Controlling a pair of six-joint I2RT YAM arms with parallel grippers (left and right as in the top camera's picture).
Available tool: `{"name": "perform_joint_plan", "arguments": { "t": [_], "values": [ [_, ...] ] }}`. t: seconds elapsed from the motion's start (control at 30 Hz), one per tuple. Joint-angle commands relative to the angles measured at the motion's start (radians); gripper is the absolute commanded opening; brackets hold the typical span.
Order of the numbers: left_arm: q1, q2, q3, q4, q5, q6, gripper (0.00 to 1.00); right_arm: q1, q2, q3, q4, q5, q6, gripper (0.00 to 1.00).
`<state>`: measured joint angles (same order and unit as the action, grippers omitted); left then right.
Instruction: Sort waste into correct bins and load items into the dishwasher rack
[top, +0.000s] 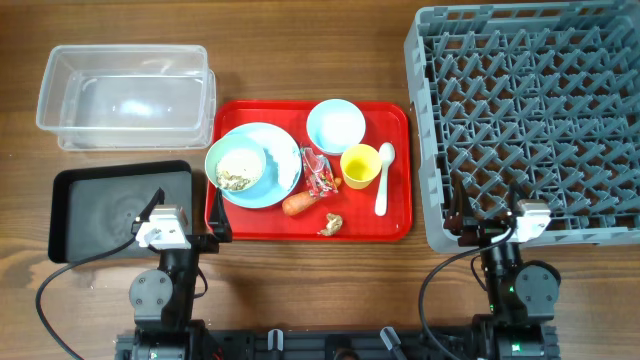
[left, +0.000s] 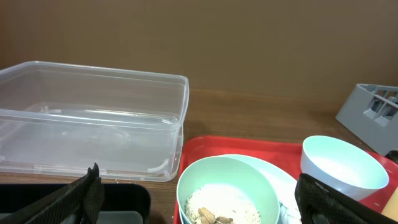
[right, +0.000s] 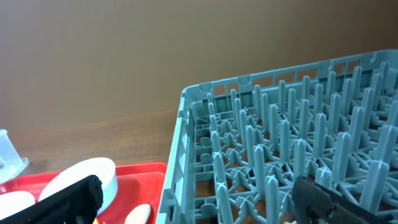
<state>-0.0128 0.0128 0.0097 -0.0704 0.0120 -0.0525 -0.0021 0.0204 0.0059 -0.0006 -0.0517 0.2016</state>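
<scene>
A red tray (top: 395, 228) holds a pale blue plate (top: 283, 165) with a bowl (top: 237, 163) of rice scraps and brown bits on it. It also holds an empty bowl (top: 335, 125), yellow cup (top: 360, 165), white spoon (top: 384, 178), red wrapper (top: 320, 172), carrot (top: 297, 204) and brown lump (top: 331, 223). A white tissue lies on the plate. The clear tub (top: 125, 95) and black tray (top: 100, 215) lie at the left, the grey rack (top: 530, 120) at the right. My left gripper (top: 188, 215) is open between the black and red trays. My right gripper (top: 487, 215) is open at the rack's near left corner.
In the left wrist view the rice bowl (left: 227, 193) sits between my open fingers (left: 199, 205), with the clear tub (left: 93, 118) behind it. The right wrist view shows the rack's pegs (right: 280, 143) and the red tray's edge (right: 143, 177) between my fingers (right: 199, 202).
</scene>
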Motion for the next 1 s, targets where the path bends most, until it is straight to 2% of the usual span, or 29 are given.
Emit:
{"name": "perform_joint_plan", "arguments": {
  "t": [0.0,0.13,0.33,0.47,0.6,0.8,0.97],
  "values": [
    [0.006,-0.005,-0.004,-0.004,-0.002,0.019,1.00,0.005,0.004,-0.001,0.003,-0.010,0.063,1.00],
    [0.006,-0.004,-0.004,-0.003,-0.002,0.015,1.00,0.005,0.005,-0.001,0.003,-0.021,0.193,1.00],
    [0.006,0.011,0.004,-0.013,-0.003,-0.015,1.00,0.005,0.026,0.024,-0.009,-0.089,0.190,1.00],
    [0.006,0.109,0.097,-0.072,-0.002,-0.016,1.00,0.005,0.112,0.111,-0.017,-0.116,0.149,1.00],
    [0.003,0.314,0.278,-0.148,-0.001,-0.022,1.00,0.005,0.258,0.254,-0.088,-0.135,0.089,1.00],
    [-0.010,0.679,0.610,-0.304,0.094,-0.061,1.00,0.005,0.507,0.523,-0.349,-0.124,-0.029,1.00],
    [-0.153,0.995,0.860,-0.472,0.095,-0.061,1.00,0.005,0.684,0.674,-0.559,-0.122,-0.045,1.00]
  ]
}}
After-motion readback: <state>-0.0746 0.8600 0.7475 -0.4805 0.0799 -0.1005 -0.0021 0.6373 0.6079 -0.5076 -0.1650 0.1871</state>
